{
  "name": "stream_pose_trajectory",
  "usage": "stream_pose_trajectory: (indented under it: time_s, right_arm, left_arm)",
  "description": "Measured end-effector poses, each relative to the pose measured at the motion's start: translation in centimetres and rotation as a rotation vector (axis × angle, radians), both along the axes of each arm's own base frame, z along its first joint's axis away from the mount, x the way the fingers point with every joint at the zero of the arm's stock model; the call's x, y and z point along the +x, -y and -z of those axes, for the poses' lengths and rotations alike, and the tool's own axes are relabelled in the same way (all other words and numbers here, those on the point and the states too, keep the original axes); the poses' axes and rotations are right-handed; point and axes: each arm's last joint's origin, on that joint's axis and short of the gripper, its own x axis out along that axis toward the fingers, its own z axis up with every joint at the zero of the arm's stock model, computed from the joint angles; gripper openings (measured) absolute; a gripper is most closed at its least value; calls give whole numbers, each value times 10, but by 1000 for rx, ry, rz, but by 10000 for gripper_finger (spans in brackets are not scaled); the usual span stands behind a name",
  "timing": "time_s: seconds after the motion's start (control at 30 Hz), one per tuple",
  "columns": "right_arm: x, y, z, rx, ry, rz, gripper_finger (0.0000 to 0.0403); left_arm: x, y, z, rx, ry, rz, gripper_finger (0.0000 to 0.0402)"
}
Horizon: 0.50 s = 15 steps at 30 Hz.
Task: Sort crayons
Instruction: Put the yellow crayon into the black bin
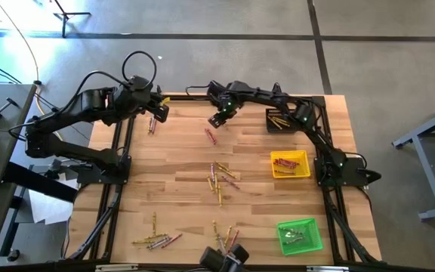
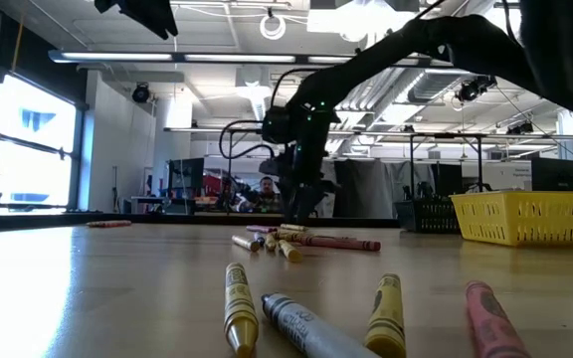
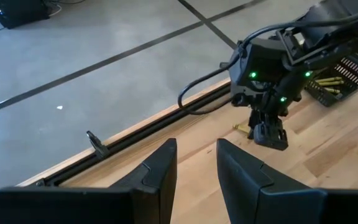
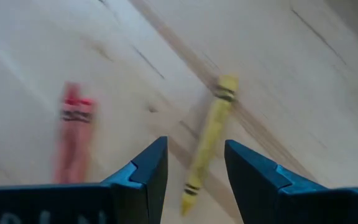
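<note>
High view: right gripper point(image 1: 216, 119) hovers over the desk point(image 1: 180, 162) well apart from the yellow tray point(image 1: 290, 164), fingers parted w/ nothing between, above a yellow crayon point(image 4: 207, 144) & two red crayons point(image 4: 73, 134). Left gripper point(image 1: 159, 112) is farther from that tray, fingers apart, empty. Crayons point(image 1: 219, 180) lie scattered mid-desk.

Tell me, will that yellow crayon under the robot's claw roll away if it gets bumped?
Probably. The yellow crayon looks round and thin, lying flat on smooth wood, so a sideways nudge likely rolls it. It looks stiff and light, so the open right gripper above it could likely lift it easily.
</note>
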Motion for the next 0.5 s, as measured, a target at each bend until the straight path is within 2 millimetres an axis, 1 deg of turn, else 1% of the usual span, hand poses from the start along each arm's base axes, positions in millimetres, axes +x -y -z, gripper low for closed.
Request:
stream_pose_trajectory:
  time_s: [0.07, 0.33, 0.43, 0.5]
  right_arm:
    - [0, 1, 7, -6, -24, 0, 144]
    - [0, 1, 10, -1, -29, -22, 140]
    - [-1, 1, 10, 2, -39, -32, 122]
    - [-3, 2, 10, 7, -47, -25, 102]
  left_arm:
    - [0, 0, 0, 0, 0, 0, 99]
    - [1, 1, 0, -4, 4, 7, 99]
    - [1, 3, 0, -4, 5, 15, 99]
    - [1, 4, 0, -4, 5, 21, 99]
